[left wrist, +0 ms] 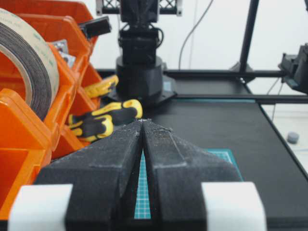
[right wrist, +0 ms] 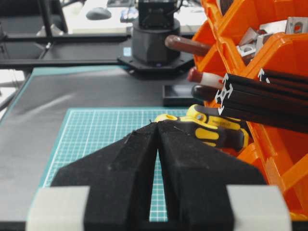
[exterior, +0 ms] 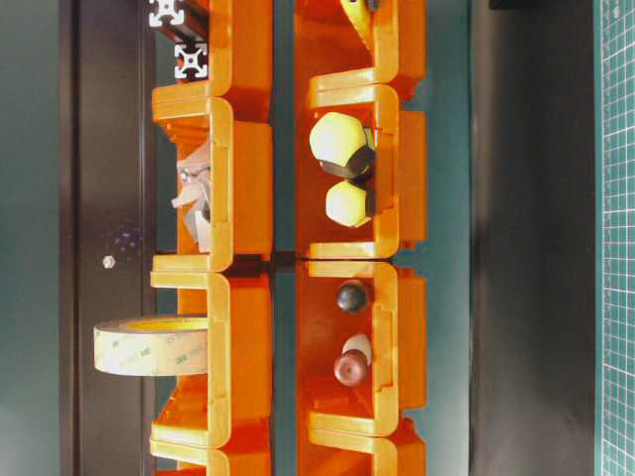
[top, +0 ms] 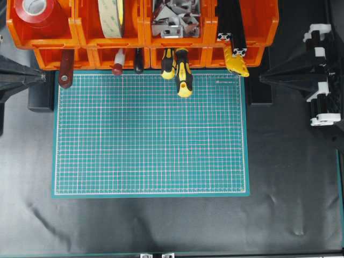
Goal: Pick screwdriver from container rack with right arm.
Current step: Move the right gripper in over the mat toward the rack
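Note:
The orange container rack (top: 80,32) spans the back of the table; it also shows in the table-level view (exterior: 248,178). The screwdriver's yellow-and-black handle (top: 184,80) sticks out of a lower bin over the green mat; its shaft is hidden in the bin. It also shows in the table-level view (exterior: 337,139), the left wrist view (left wrist: 103,120) and the right wrist view (right wrist: 211,130). A stubbier yellow-and-black handle (top: 168,63) lies just left of it. My right gripper (top: 262,78) (right wrist: 157,122) is shut and empty, right of the mat, well apart from the screwdriver. My left gripper (top: 43,78) (left wrist: 143,120) is shut and empty at the far left.
The green cutting mat (top: 150,134) lies in front of the rack. Upper bins hold red tape (top: 37,13), a tape roll (top: 110,19), metal brackets (top: 172,21) and black extrusions (top: 231,21). Lower bins hold a brown handle (top: 65,67), a red-and-white tool (top: 117,62) and a yellow tool (top: 236,64).

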